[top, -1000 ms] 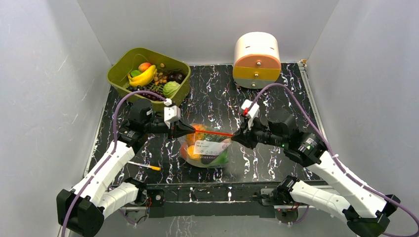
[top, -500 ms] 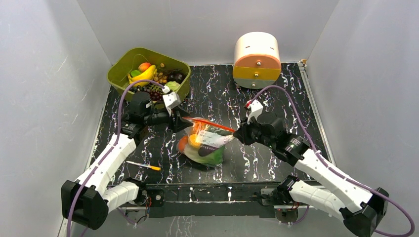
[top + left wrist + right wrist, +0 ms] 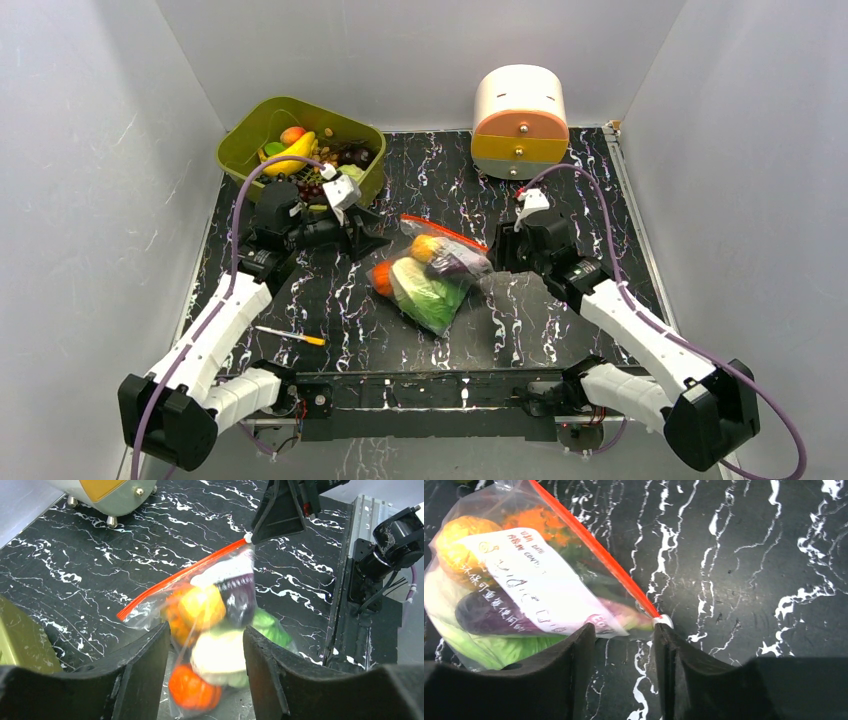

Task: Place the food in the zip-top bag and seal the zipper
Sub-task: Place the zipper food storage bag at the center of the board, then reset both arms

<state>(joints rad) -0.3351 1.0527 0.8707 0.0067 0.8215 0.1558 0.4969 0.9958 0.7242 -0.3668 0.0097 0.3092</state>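
The zip-top bag (image 3: 432, 278) lies on its side on the black marbled table (image 3: 560, 190), between my two grippers. The food is inside it: green lettuce (image 3: 430, 300), a purple eggplant (image 3: 489, 615), a yellow piece (image 3: 202, 607) and an orange round piece (image 3: 192, 690). The red-orange zipper (image 3: 445, 233) runs along the bag's far edge. My left gripper (image 3: 383, 242) is open just left of the bag, and the left wrist view shows the bag beyond its fingers (image 3: 145, 670). My right gripper (image 3: 497, 256) is open at the zipper's right end, whose white tip (image 3: 665, 620) touches one finger.
A green bin (image 3: 245, 150) of toy fruit stands at the back left, close behind my left arm. A white and orange drawer unit (image 3: 519, 120) sits at the back right. A yellow-tipped pen (image 3: 290, 335) lies near the front left.
Both grippers opened and let go of the zipper's ends. The bag dropped from between them onto the table and tipped over. My left arm drew back a little, and my right arm came down.
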